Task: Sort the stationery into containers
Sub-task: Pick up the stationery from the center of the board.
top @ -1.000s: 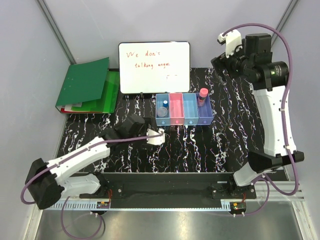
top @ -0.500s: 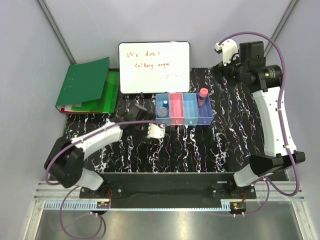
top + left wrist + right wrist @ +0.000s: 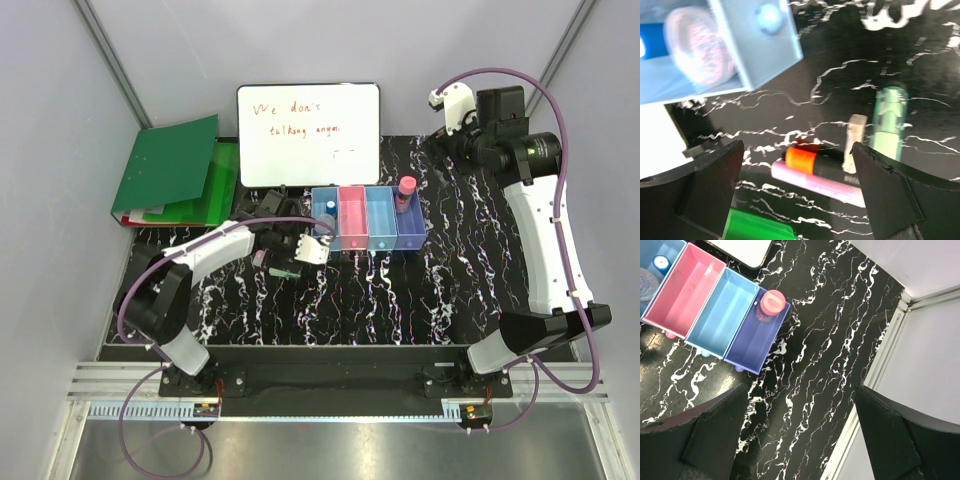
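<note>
- Over the last second the left pincer (image 3: pixel 796 149) has swung from bare table (image 3: pixel 450 290) up to the near corner of the leftmost light-blue bin (image 3: pixel 765 55); its jaws stay wide and hold nothing
- Beneath it, between the jaws, an orange-capped marker (image 3: pixel 801 160) lies touching a pink marker (image 3: pixel 815 182); a pale green marker (image 3: pixel 890 122) lies just ahead of one finger, with a small whitish piece (image 3: pixel 855 135) beside it
- Ahead of it, that bin holds a clear round piece (image 3: pixel 697 47)
- The right pincer (image 3: pixel 800 390) has turned slightly but remains raised, wide and empty; well below it is the row of bins (image 3: pixel 380 215), with a pink-capped item (image 3: pixel 772 302) in the purple-blue one
- The bin contents look unchanged; judging by this, the left arm is lining up on the loose markers and the sorting is only partly done
</note>
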{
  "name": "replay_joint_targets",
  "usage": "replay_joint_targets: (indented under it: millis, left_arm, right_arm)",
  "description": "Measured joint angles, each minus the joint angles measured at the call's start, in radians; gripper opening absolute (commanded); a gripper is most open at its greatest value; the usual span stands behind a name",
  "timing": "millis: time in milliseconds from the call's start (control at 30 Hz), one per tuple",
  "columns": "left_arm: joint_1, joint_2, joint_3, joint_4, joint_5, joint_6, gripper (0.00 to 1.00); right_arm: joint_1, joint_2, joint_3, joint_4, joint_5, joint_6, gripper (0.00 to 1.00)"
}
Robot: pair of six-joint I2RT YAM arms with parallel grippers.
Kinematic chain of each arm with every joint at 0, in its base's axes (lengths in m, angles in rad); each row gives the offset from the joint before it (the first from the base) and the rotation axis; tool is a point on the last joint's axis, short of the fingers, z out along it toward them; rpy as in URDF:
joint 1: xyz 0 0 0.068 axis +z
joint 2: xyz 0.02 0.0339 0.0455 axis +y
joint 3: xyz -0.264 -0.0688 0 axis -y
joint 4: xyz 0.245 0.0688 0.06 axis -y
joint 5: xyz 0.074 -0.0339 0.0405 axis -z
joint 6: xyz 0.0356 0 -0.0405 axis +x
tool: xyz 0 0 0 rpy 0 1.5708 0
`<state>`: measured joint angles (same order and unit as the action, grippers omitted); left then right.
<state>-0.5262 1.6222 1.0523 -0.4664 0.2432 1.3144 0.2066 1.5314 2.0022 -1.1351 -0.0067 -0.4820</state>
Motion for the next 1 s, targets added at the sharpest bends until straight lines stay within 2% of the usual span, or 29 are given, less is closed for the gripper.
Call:
replay_joint_targets:
  millis: [333,633,667,767,833,867,900,1000]
  left_arm:
    - [0.007,0.042,-0.029,-0.035,0.021,0.070,0.91]
    - [0.019,0.100,-0.011,-0.011,0.019,0.072,0.91]
    - [0.019,0.103,-0.011,-0.011,0.019,0.072,0.86]
    - [0.021,0.108,-0.008,-0.011,0.019,0.072,0.64]
    - [0.021,0.115,-0.007,-0.010,0.020,0.072,0.18]
    - [0.021,0.121,-0.007,-0.011,0.019,0.068,0.04]
    - [0.021,0.128,-0.007,-0.010,0.018,0.069,0.00]
    - [0.021,0.136,-0.007,-0.009,0.014,0.077,0.00]
  right_arm:
    - [0.000,-0.002,-0.008,0.016,0.019,0.000,0.95]
    - [0.000,-0.013,-0.023,0.016,0.025,0.001,0.94]
    - [0.000,-0.014,-0.023,0.016,0.025,0.001,0.94]
    - [0.000,-0.014,-0.023,0.017,0.025,0.001,0.93]
    - [0.000,-0.014,-0.023,0.017,0.025,0.001,0.93]
    - [0.000,-0.014,-0.023,0.017,0.025,0.001,0.93]
    - [0.000,-0.014,-0.023,0.017,0.025,0.001,0.93]
    - [0.000,-0.014,-0.023,0.018,0.026,0.001,0.92]
